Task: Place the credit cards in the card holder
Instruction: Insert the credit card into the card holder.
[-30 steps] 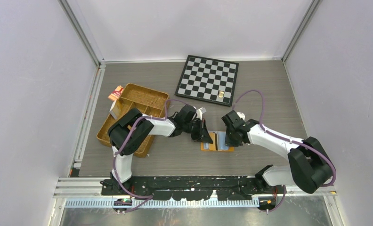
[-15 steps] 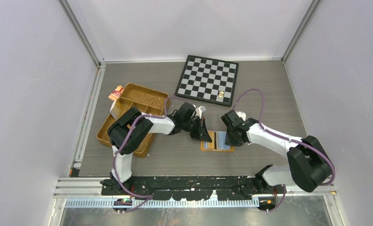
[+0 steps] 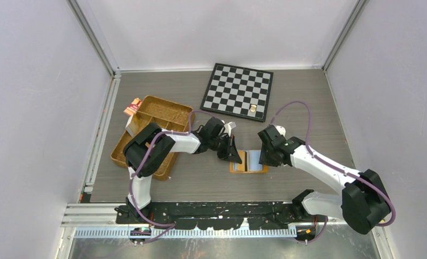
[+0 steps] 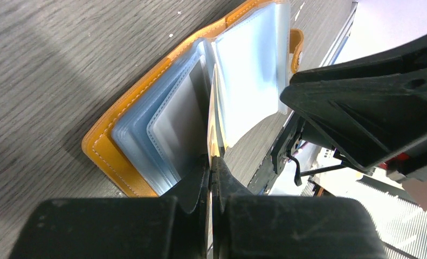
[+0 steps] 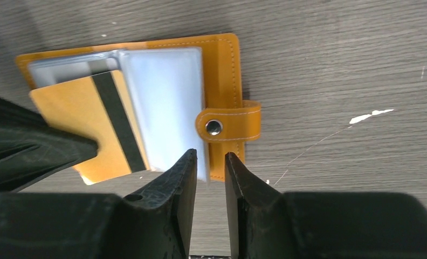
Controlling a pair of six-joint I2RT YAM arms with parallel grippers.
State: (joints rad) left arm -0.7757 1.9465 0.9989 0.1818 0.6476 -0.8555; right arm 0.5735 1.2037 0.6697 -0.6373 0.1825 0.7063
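L end effector (image 4: 210,163) clamped on card (image 4: 215,121), edge-on in holder (image 5: 220,67); R end effector (image 5: 209,171) jaws apart at sleeve (image 5: 163,102) edge.

No word, number, brand or sign can be read in any of the views. The small red-and-tan packet (image 3: 131,106) beside the brown woven divided tray (image 3: 146,116) is too small in the overhead view for any print to be told. The orange-tan plastic card with a dark stripe (image 5: 87,116), at the orange leather-like folding card holder (image 5: 222,65), shows no legible characters.
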